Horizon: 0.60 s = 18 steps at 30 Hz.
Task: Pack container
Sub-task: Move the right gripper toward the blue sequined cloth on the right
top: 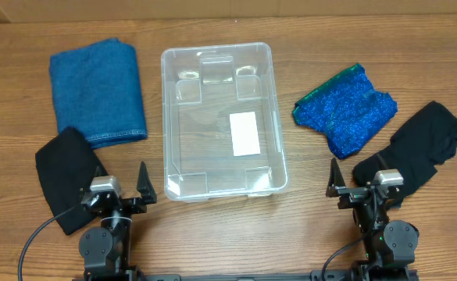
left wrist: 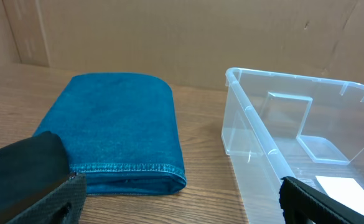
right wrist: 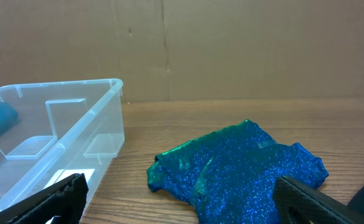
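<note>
At the far left of the wooden table [top: 212,234], the left black cloth [top: 66,176] lies flat, touching the near corner of the folded blue towel [top: 97,87]. The left gripper [top: 121,183] sits just beside that cloth, fingers spread wide, holding nothing. The left wrist view shows the towel's stitched hem and the cardboard wall [left wrist: 169,37] behind the table.

The container [top: 166,117] stands upright in the middle of the table, between the towel and the sparkly blue fabric [top: 345,113]. It is clear plastic, with rounded corners, a rimmed edge and a white label [top: 245,133] on its bottom. There is nothing inside.

Through its wall, the right wrist view shows a blur of the towel. The same view shows the fabric's green edge more plainly than overhead does. The right gripper [top: 361,181] is likewise spread and unladen, by the right black cloth [top: 419,148], which appears whole only from overhead.
</note>
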{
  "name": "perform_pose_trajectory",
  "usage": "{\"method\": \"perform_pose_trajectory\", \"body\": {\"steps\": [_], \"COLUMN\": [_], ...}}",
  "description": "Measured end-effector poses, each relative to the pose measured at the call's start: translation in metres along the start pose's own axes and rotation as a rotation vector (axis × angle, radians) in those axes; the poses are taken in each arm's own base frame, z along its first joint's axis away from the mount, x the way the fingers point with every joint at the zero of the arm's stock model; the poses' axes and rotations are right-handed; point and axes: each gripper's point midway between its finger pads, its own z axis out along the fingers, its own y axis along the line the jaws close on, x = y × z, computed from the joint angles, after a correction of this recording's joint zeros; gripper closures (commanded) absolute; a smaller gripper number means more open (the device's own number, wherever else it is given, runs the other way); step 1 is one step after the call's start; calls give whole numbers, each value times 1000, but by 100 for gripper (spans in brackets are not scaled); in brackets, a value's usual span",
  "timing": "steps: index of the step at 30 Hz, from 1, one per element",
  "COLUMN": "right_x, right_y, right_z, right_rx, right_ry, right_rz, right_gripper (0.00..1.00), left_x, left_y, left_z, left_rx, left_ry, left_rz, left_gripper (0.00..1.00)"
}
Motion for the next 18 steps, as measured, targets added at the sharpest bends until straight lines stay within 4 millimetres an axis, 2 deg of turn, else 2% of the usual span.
{"method": "perform_pose_trajectory", "body": {"steps": [18], "right_x": [0], "right_y": [0], "right_z": [0], "right_rx": [1], "right_ry": [0], "right_rz": [0], "right_gripper": [0], "left_x": [3], "left_y": [0], "left_z": [1], "left_rx": [-2], "left_ry": [15], "left_rz": [7], "left_gripper": [0]}}
